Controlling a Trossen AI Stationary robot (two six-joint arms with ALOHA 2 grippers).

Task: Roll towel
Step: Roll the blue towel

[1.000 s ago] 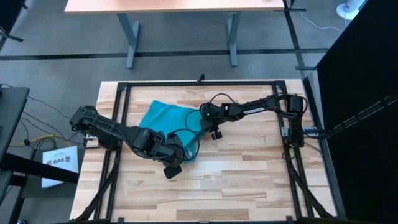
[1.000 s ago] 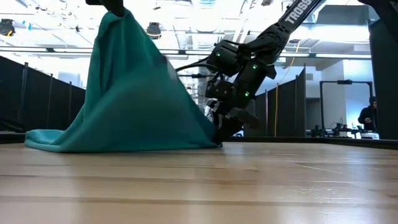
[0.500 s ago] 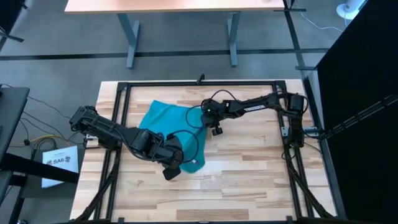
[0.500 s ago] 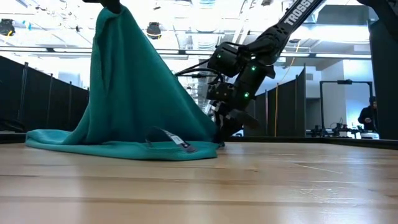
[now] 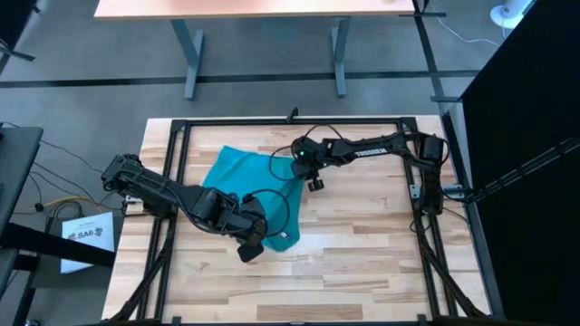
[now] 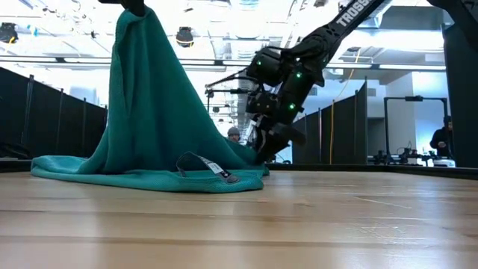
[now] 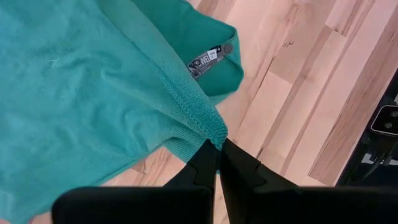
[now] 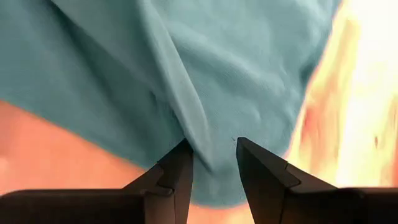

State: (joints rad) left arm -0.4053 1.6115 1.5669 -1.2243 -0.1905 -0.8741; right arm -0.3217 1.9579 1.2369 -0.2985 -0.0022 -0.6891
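Note:
The teal towel [image 5: 234, 172] lies with its far part on the wooden table, and its near part is drawn up into a tent [image 6: 149, 112]. My left gripper [image 5: 251, 246] is high above the table's near middle [image 6: 134, 6], shut on the towel's top. My right gripper [image 5: 297, 172] is low at the towel's far right edge [image 6: 265, 153]. It is open, and a ridge of the cloth [image 8: 198, 146] runs between its fingers. A label [image 6: 216, 169] shows on the towel's near hem, which rests on the table. My left gripper pinches the towel's stitched hem at a corner [image 7: 211, 127] between its two shut fingers. The towel hangs below the fingers, spreading down to the table, where its lower edge [image 6: 149, 181] lies. My right gripper stands astride the cloth ridge; I cannot tell whether its fingers touch it.
A black metal frame [image 5: 299, 121] runs around the tabletop. Bare wood [image 5: 362, 244] lies to the right of and nearer than the towel. Another table [image 5: 263, 36] stands beyond the far edge. A person [image 6: 447, 138] shows far off in the room.
The towel's near hem has dropped and spread forward on the table, so its label now shows, while its top stays held high. My right gripper has gone a little up and toward the far edge.

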